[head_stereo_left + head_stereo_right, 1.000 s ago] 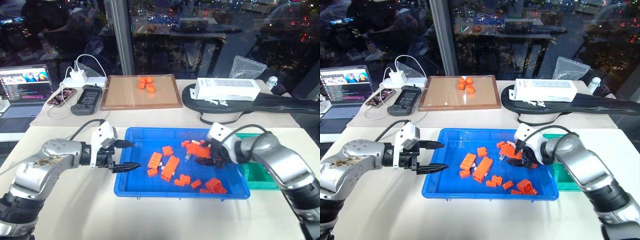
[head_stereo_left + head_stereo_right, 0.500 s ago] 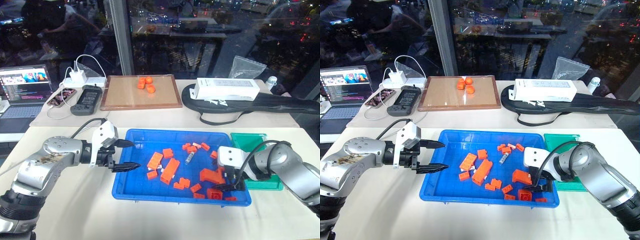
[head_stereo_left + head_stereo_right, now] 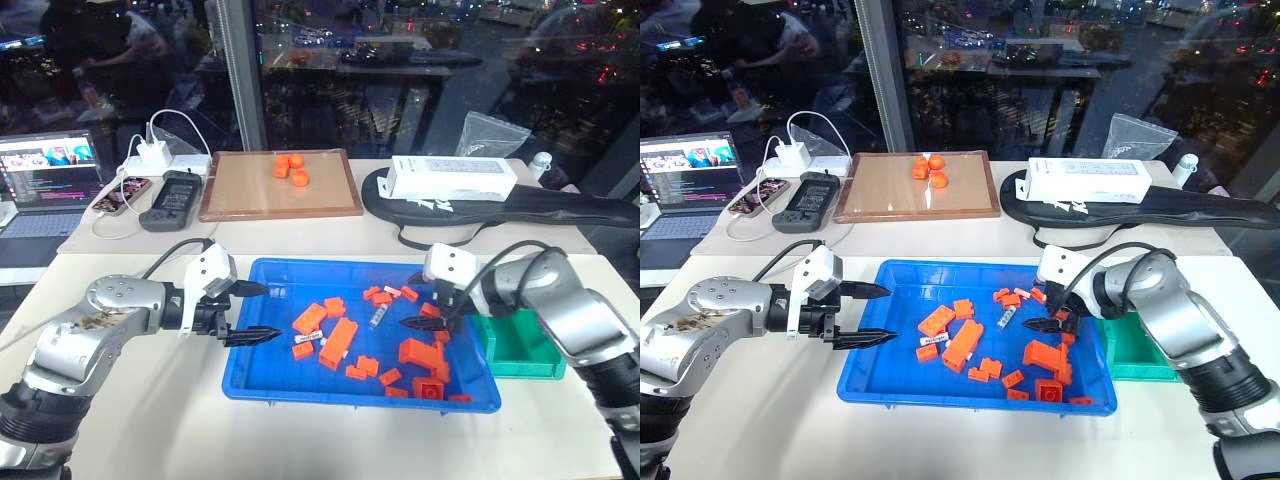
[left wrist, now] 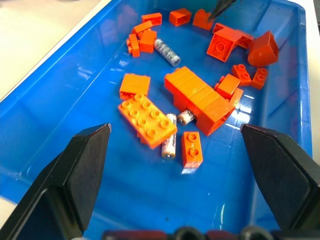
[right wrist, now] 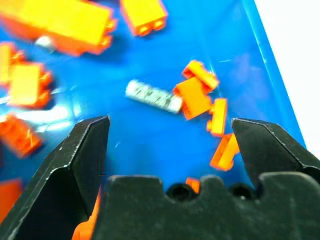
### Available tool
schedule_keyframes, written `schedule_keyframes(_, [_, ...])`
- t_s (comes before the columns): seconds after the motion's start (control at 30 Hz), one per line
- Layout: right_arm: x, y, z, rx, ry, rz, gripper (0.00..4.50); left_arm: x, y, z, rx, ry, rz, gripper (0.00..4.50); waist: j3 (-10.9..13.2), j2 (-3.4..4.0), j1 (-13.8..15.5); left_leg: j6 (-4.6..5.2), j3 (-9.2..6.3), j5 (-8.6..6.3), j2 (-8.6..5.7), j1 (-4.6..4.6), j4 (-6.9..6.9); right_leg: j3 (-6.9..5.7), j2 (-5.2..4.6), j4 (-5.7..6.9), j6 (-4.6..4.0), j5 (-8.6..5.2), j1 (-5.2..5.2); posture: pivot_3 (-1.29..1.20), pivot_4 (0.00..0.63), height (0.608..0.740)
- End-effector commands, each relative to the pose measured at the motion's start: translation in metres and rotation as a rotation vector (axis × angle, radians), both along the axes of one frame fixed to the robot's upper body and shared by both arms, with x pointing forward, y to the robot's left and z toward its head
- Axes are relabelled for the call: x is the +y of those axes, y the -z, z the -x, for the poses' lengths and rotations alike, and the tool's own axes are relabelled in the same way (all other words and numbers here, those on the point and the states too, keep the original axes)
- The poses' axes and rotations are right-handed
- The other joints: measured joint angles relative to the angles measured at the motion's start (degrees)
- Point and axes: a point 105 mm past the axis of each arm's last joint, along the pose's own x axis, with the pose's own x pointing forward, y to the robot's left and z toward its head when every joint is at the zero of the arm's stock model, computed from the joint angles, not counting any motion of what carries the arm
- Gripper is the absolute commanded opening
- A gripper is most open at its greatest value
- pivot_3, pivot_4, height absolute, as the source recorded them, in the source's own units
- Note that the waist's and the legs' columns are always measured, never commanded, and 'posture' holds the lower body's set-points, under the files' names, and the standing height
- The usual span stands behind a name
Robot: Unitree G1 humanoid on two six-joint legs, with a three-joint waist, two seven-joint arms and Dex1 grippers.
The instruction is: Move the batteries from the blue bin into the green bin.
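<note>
On the white table [image 3: 150,400] sits the blue bin [image 3: 262,375], its floor scattered with orange bricks [image 3: 340,342] and a few batteries. One battery [image 3: 378,317] lies tilted toward the far right part of the bin, among small bricks; in the right wrist view it shows as a silver-grey cylinder [image 5: 153,96] touching a small brick at one end. Two more batteries [image 4: 169,142] lie near the middle, beside and partly under the long bricks; one of them [image 3: 301,342] shows pale in the head view. Just beside the blue bin's right end stands the green bin [image 3: 520,352], whose contents cannot be made out. Farther back, a wooden tray [image 3: 255,190] holds a few orange pieces [image 3: 291,166].

Over the right part of the blue bin, the right gripper [image 3: 428,321] hangs with its fingers spread wide and nothing between them; the tilted battery lies just to its left, near but not touched. At the bin's left edge, the left gripper [image 3: 252,313] points in over the rim, fingers also wide apart and empty, with the two middle batteries ahead of it, well apart from its tips.
</note>
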Motion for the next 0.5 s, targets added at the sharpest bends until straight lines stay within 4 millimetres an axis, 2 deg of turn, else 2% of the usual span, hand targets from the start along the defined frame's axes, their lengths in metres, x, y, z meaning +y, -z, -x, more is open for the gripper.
schedule_keyframes(0.03, [0.001,0.000,-0.010,-0.004,0.075,-0.008,4.48,-0.003,-0.008,0.002,-0.035,0.019,0.006,4.50,0.0,0.00,0.0,0.00,0.00,0.00,0.00,0.00,0.01,0.00,0.00,0.00,0.00,0.00,0.00,0.00,0.150,0.740])
schedule_keyframes(0.3, [0.023,0.019,0.006,0.085,0.053,-0.002,4.48,-0.002,-0.008,0.003,-0.039,0.020,0.000,4.50,0.0,0.01,-0.1,0.00,0.00,0.00,0.02,0.00,0.01,0.00,0.04,0.07,-0.01,0.00,-0.02,0.00,0.150,0.740])
schedule_keyframes(0.5, [0.033,0.022,0.003,0.098,0.068,-0.046,4.48,-0.002,-0.009,0.001,-0.042,0.016,-0.006,4.50,0.0,0.01,-0.1,0.00,0.01,0.00,0.03,0.02,0.02,0.01,0.05,0.10,-0.01,0.00,-0.01,0.00,0.150,0.740])
